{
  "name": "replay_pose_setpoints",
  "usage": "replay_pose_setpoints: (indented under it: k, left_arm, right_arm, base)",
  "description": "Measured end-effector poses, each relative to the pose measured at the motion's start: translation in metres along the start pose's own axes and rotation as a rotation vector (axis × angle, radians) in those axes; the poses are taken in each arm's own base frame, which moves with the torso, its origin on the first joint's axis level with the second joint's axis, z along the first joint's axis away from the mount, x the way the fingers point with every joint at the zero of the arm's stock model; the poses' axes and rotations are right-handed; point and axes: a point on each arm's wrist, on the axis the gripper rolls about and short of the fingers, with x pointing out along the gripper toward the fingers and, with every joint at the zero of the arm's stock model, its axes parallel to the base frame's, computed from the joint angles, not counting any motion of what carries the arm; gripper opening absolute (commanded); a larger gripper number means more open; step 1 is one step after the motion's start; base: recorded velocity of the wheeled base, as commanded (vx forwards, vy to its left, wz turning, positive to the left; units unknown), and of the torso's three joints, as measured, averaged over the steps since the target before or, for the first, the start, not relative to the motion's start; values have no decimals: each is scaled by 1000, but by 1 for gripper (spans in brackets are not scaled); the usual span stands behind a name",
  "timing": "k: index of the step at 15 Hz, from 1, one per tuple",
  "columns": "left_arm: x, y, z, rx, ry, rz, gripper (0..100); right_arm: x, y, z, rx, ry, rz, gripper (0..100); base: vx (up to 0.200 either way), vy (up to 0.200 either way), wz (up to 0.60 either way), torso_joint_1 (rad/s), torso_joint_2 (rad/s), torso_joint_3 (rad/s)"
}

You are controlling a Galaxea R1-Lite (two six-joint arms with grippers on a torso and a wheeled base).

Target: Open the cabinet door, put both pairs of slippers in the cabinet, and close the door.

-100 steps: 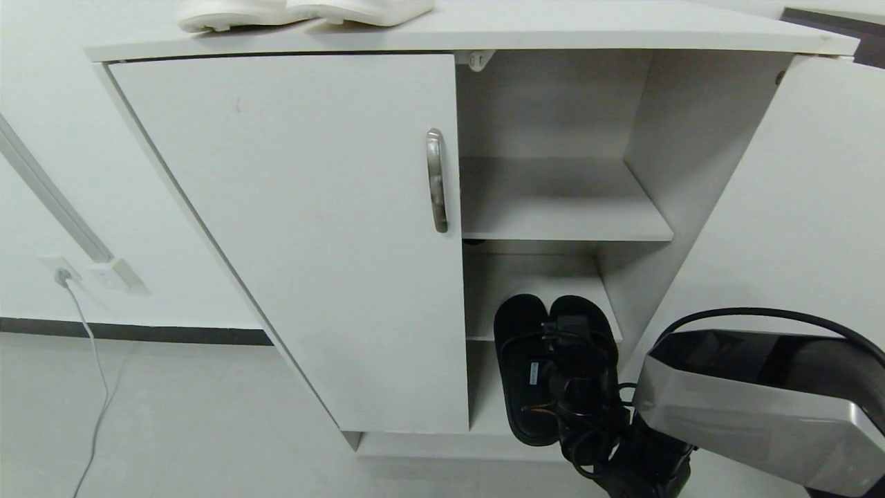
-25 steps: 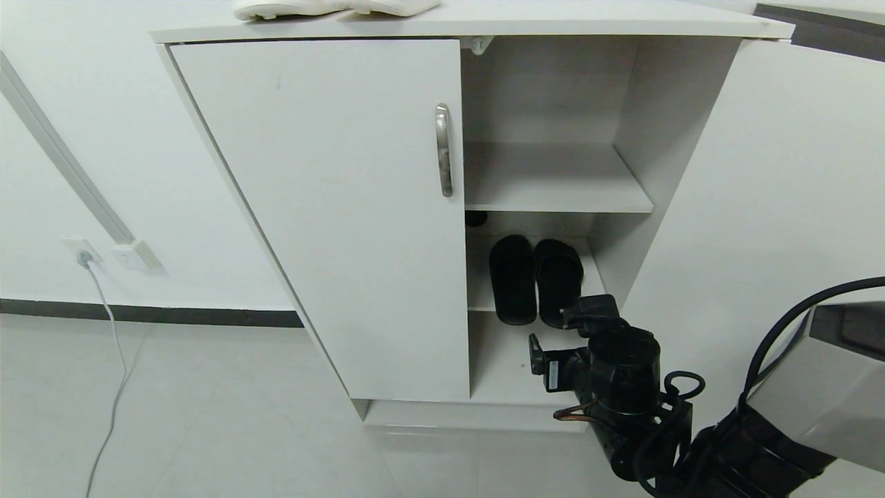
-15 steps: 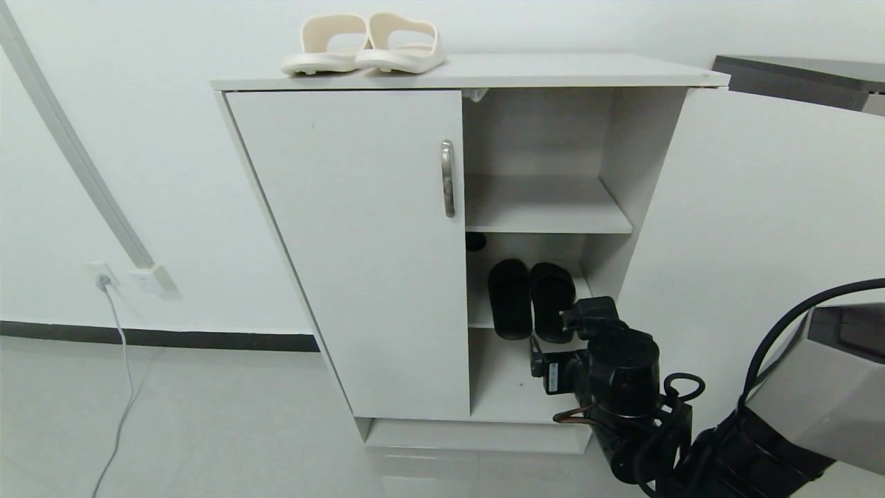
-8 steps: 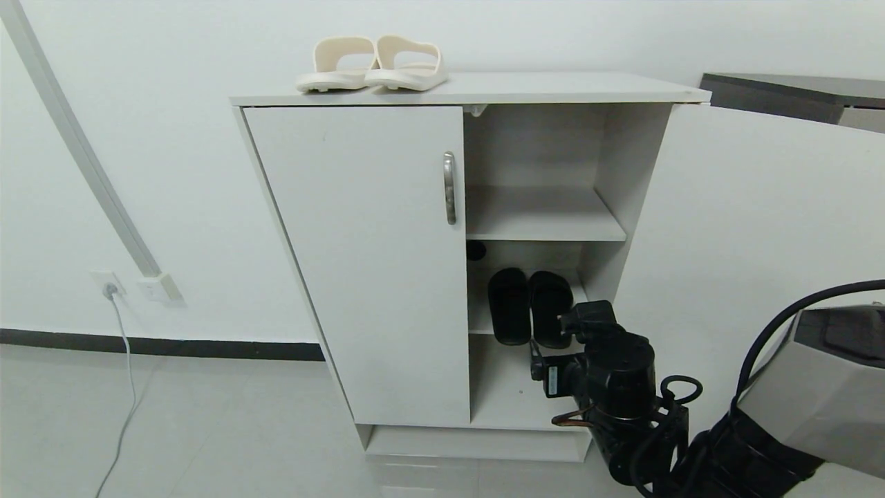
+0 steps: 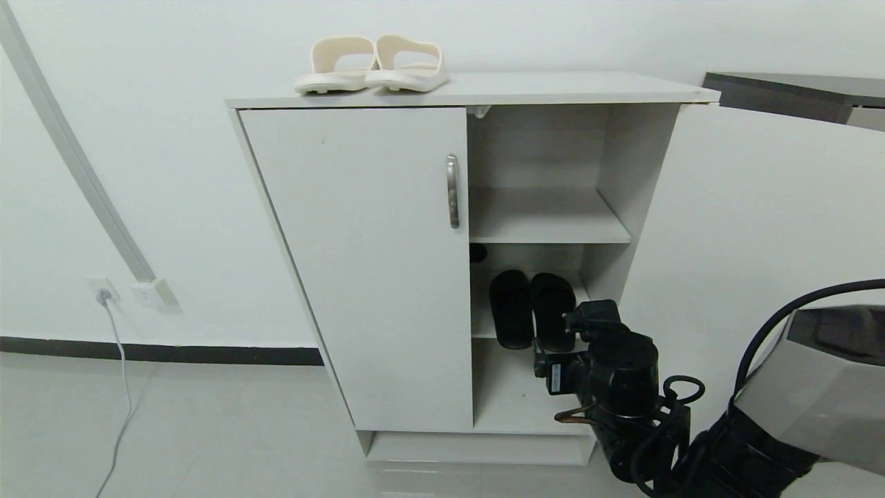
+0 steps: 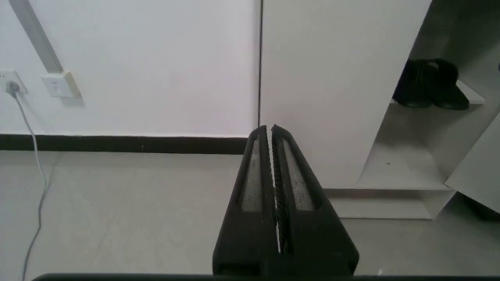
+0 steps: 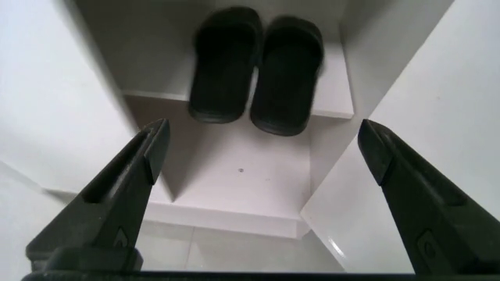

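Right hand (image 5: 560,339): released, fingers (image 7: 117,195) spread wide, nothing between them. It hangs low in front of the cabinet (image 5: 553,86), with the swung-open right door (image 5: 747,221) beside it.

Black slippers (image 7: 258,66): in place. They lie side by side on the middle shelf (image 7: 160,86), just ahead of the right hand and a little above it. Their long axes run straight into the cabinet. The bottom shelf (image 7: 242,179) lies below them.

Cream slippers (image 5: 373,63): not yet in. They sit on the cabinet's top, high above the right hand and off to its left, over the shut left door (image 5: 359,263). The two touch side by side, long axes running front to back toward the wall.

Left hand (image 6: 271,136): clenched, fingers (image 6: 254,179) pressed flat together, holding nothing. It is low and well apart from the cabinet, facing the left door.

Judgement: the next move calls for a long upward reach to the cream pair. They lie on the left hand's side, but the right hand looks nearer the cabinet.

Views: the head view gives the cream pair's place. The right wrist view gives the finger spread and how the black pair sits. The left wrist view gives the closed left fingers.
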Motion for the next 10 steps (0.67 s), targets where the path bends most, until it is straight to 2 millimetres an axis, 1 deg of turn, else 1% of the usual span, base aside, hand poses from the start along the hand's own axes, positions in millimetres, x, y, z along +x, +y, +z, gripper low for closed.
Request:
replay_pose_setpoints:
  k: [5, 7, 10]
  left_arm:
    - [0, 0, 0, 0, 0, 0, 0]
    - [0, 0, 0, 0, 0, 1, 0]
    - [0, 0, 0, 0, 1, 1, 0]
  right_arm:
    - [-2, -4, -1, -5, -14, 5, 100]
    - [-4, -6, -4, -47, -13, 4, 100]
    - [-6, -8, -6, -54, -11, 7, 100]
  base:
    - [0, 200, 0, 4, 6, 4]
    - [0, 200, 0, 2, 2, -5]
    - [0, 200, 0, 4, 9, 4]
